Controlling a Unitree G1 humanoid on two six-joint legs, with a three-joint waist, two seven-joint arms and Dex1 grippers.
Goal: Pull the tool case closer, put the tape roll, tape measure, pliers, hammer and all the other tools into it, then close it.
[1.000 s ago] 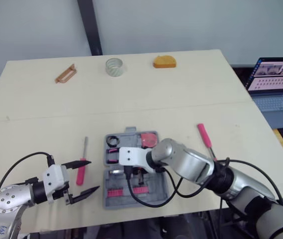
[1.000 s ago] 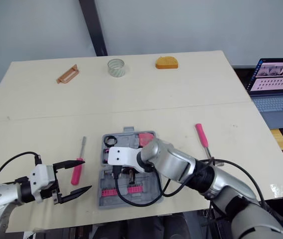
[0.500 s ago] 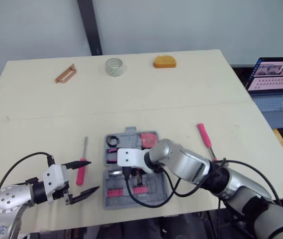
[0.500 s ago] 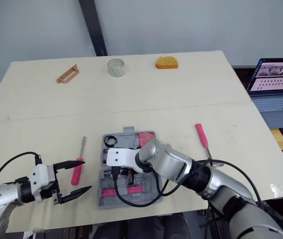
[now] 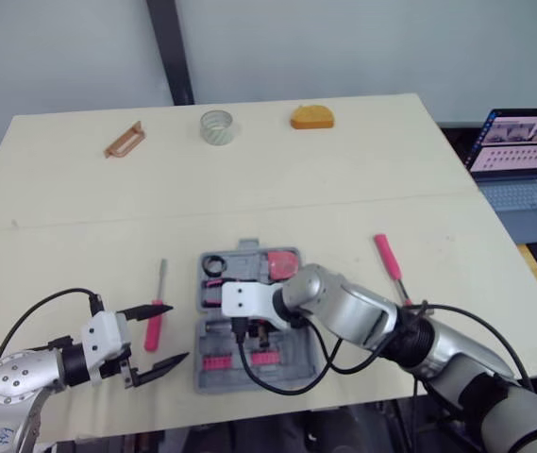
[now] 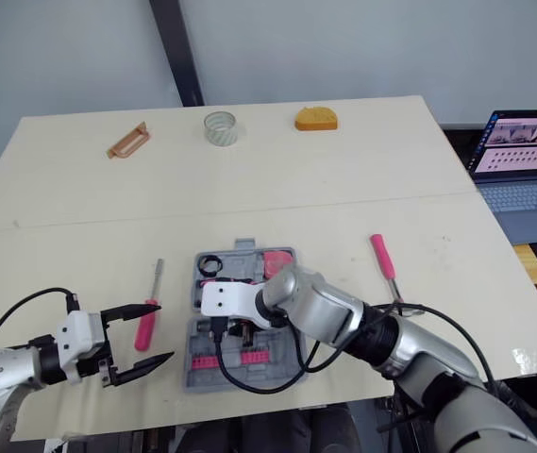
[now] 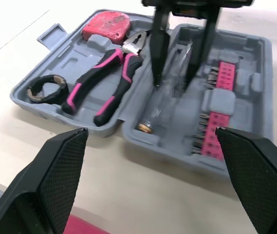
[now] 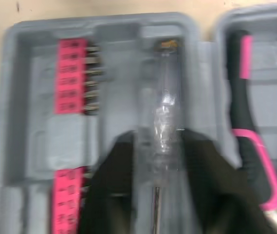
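Left eye view: right arm [image 5: 344, 307] hides the tool case's [image 5: 208, 376] middle.

An open laptop [image 5: 523, 170] sits beside the table [image 5: 344, 179].

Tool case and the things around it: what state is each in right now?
Tool case: open, flat on the table.
Pliers: in the case.
Tape measure: in the case.
Right hand: open, low over the case.
Clear-handled screwdriver: lying in the case, between that hand's fingers.
Left hand: open, empty.
Pink screwdriver: on the table, outside the case.
Tape roll: in the case.
Laptop: open, screen lit.
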